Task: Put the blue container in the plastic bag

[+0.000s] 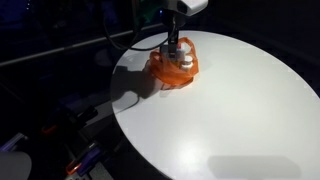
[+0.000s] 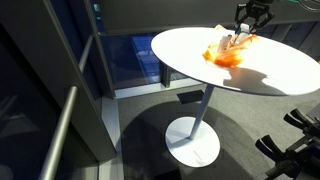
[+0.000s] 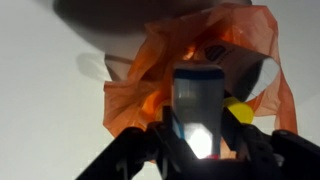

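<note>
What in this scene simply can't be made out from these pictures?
- Container: blurred in the wrist view because it is too close; label unreadable.
- End effector: tiny in the first exterior view, fingertips lost against the orange bag; open or shut unclear there.
- Arm: cut off by the top edge in both exterior views.

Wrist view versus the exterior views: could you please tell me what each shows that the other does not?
Only the wrist view shows the little yellow object beside the small blue-rimmed white container standing between the end effector's fingers; whether the container is clamped is unclear. Only the exterior views show the whole round white table, and in an exterior view its pedestal base on the floor. Both show the crumpled orange plastic bag lying on the white tabletop by the end effector.
</note>
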You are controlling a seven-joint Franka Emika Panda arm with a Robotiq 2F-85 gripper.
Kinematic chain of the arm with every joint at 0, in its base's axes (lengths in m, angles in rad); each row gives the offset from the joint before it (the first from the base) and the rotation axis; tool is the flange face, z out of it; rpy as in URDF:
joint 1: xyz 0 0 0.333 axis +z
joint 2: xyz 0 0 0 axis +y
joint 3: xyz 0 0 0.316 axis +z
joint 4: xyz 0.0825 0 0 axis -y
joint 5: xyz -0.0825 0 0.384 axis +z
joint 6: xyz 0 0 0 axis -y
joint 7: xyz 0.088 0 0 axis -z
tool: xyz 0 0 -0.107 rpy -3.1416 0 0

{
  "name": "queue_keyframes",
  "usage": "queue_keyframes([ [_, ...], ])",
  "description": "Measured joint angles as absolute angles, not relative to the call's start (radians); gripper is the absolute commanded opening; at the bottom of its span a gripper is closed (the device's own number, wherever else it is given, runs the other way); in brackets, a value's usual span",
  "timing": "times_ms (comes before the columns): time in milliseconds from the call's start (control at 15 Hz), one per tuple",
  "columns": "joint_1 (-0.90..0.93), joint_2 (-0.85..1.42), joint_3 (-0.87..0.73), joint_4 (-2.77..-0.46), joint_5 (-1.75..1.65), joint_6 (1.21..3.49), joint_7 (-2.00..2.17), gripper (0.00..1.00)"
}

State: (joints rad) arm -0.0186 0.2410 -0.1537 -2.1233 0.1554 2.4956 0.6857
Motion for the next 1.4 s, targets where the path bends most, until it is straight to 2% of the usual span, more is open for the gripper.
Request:
queue_keyframes([
  [133, -0.022, 0.249, -0.152, -2.123, 0.172, 2.486, 0.683, 0.97],
  [200, -0.024, 0.252, -0.152, -2.123, 0.176, 2.482, 0.683, 1.00],
  [667, -0.042, 0.245, -0.154, -2.117, 0.178, 2.432, 0.659, 1.00],
  [1400, -0.095, 0.109, -0.178, -2.075, -0.014, 2.048, 0.415, 1.00],
])
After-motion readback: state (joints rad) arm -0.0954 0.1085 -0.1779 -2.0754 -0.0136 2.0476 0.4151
